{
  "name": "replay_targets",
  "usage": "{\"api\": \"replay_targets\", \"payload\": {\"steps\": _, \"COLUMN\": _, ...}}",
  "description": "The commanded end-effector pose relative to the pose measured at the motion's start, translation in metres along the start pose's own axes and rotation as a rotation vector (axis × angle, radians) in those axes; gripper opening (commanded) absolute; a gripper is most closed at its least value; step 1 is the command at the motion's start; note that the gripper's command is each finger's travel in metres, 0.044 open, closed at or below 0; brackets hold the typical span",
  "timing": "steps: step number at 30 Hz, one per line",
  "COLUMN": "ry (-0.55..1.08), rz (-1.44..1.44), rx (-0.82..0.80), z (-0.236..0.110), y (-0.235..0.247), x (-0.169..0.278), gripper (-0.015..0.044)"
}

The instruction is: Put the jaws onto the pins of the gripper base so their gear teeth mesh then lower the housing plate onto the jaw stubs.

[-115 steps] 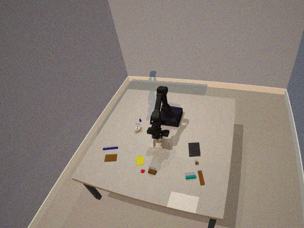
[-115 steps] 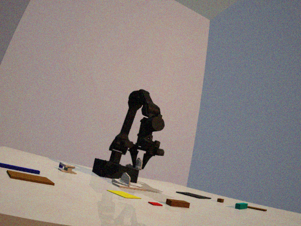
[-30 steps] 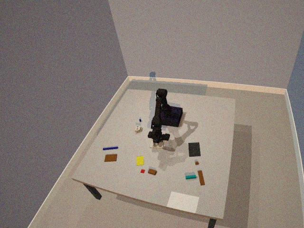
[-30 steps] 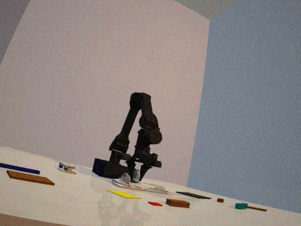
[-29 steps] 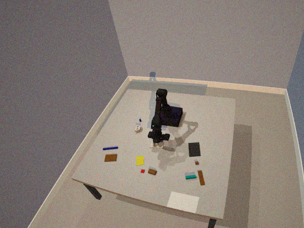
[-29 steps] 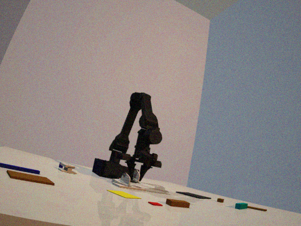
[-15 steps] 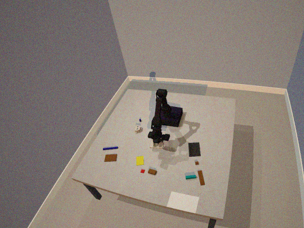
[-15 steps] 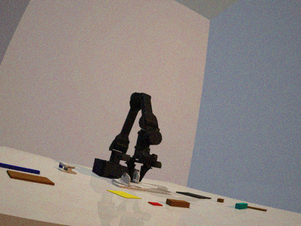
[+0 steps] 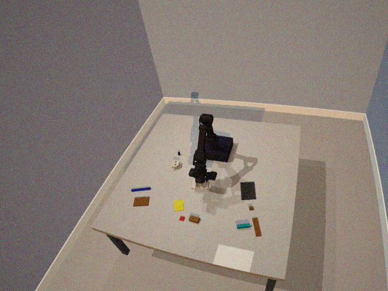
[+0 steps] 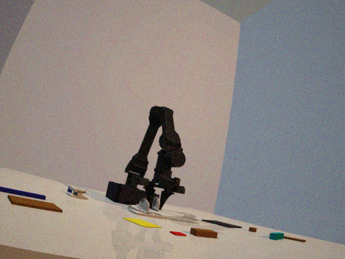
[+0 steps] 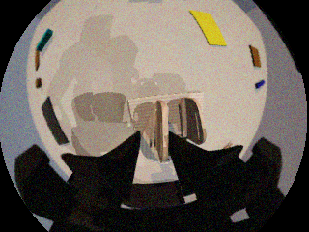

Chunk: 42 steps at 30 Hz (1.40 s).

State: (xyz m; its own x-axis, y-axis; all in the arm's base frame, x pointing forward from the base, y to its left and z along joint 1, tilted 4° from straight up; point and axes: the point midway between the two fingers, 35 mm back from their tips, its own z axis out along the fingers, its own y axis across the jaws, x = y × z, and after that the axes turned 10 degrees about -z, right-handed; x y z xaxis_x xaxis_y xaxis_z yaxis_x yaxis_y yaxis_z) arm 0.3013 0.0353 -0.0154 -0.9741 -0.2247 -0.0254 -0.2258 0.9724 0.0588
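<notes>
The pale gripper base (image 9: 205, 187) (image 10: 134, 208) (image 11: 175, 96) lies flat on the table in front of the arm. One pale jaw (image 10: 143, 205) (image 11: 196, 121) stands upright at the base's left side in the exterior view. My gripper (image 9: 200, 182) (image 10: 156, 208) (image 11: 153, 134) points down and is shut on the other jaw (image 10: 156, 203) (image 11: 162, 130), which is upright, low at the base and beside the first jaw. Pins and gear teeth cannot be made out. A small pale part with round marks, apparently the housing plate (image 9: 176, 163) (image 10: 78, 191), stands apart near the arm's base.
A small blue piece (image 9: 179, 153) is behind the pale part. A yellow sheet (image 9: 178, 205) (image 10: 142, 222) (image 11: 209, 28), a red square (image 9: 182, 218) and a brown block (image 9: 194, 219) are in front. A dark sheet (image 9: 248, 190) (image 11: 55, 121) and a teal block (image 9: 243, 225) are at the right.
</notes>
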Motion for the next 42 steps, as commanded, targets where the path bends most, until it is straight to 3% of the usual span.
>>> {"api": "replay_targets", "payload": {"steps": 1, "ry": 0.004, "rz": 0.007, "rx": -0.004, "z": 0.0033, "y": 0.0007, "x": 0.0008, "gripper": 0.0134}}
{"api": "replay_targets", "payload": {"steps": 42, "ry": 0.004, "rz": 0.015, "rx": -0.004, "z": 0.0126, "y": 0.0008, "x": 0.0009, "gripper": 0.0134}}
